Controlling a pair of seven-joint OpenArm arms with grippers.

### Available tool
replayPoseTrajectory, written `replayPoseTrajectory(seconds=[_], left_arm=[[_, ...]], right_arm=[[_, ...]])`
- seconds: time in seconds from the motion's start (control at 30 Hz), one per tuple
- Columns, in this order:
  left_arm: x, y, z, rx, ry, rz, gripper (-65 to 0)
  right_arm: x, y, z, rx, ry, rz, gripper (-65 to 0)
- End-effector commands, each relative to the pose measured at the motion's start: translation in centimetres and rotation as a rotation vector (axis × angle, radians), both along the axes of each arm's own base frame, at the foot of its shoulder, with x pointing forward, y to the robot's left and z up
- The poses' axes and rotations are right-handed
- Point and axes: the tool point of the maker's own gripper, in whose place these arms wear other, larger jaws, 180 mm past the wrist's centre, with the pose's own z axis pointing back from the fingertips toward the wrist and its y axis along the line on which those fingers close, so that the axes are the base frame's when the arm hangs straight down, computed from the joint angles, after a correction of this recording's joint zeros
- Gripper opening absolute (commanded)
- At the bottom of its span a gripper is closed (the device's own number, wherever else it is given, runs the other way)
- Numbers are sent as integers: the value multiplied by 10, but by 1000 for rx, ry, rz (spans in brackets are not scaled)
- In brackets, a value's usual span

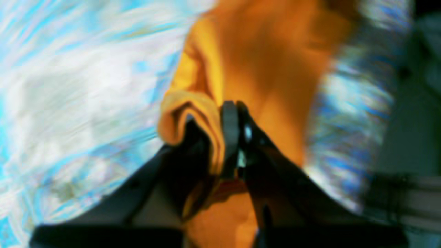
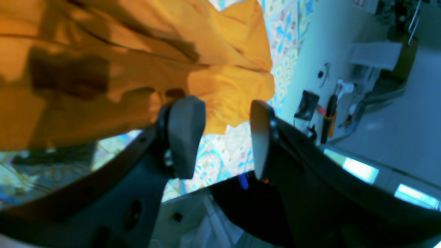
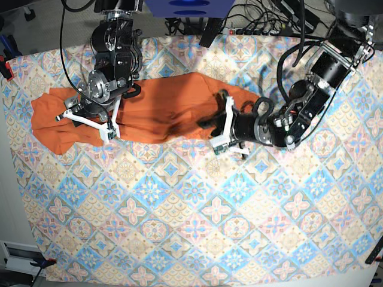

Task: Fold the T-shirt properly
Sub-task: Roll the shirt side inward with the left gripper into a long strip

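One plain orange short-sleeved T-shirt of soft thin fabric (image 3: 143, 110), stretched into a long crumpled band across the upper part of the one blue-pink-cream tile-patterned cloth (image 3: 197, 221) covering the table. Two black robot arms, one at each end of the band.

Left gripper (image 3: 222, 127) at the band's end farther from the cloth's pale bare-table edge, held raised and pointing back along the fabric. Clenched on a bunched fold of the T-shirt (image 1: 206, 113), as the left wrist view shows: orange folds squeezed between the two black fingers, more orange hanging beyond, the patterned cloth (image 1: 69, 86) smeared with blur all round. From the base view, only the gripper over the fabric; the pinch itself not readable there.

Right gripper (image 3: 90, 122) over the band's other end, near the cloth's edge. Released, per the right wrist view: two grey pads (image 2: 186, 134) standing well apart at the right gripper (image 2: 224, 137), nothing between them but patterned cloth (image 2: 220, 155) below and a lobe of orange T-shirt (image 2: 231, 93) just past the tips. Also seen there: bare pale table (image 2: 310, 51) beyond the cloth's edge, with several small dark tools (image 2: 327, 113) lying on it, too blurred to name.

No containers in any view.
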Motion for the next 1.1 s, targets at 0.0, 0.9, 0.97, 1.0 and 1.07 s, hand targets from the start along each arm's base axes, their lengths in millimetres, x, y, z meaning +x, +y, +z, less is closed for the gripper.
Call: replayPoseTrajectory(seconds=[0.0, 0.9, 0.97, 1.0, 1.07], left_arm=[[4, -1, 23, -43, -54, -12, -611], [-35, 140, -70, 238, 86, 280, -610], [-24, 154, -74, 224, 98, 376, -610], [-21, 155, -73, 216, 93, 393, -610], [-22, 157, -73, 212, 100, 404, -609]], right_arm=[[4, -3, 7, 4, -34, -17, -398], [0, -5, 3, 33, -30, -37, -398], [0, -4, 3, 34, -31, -34, -398], [1, -4, 3, 34, -31, -33, -398], [0, -4, 2, 34, -29, -31, -398]])
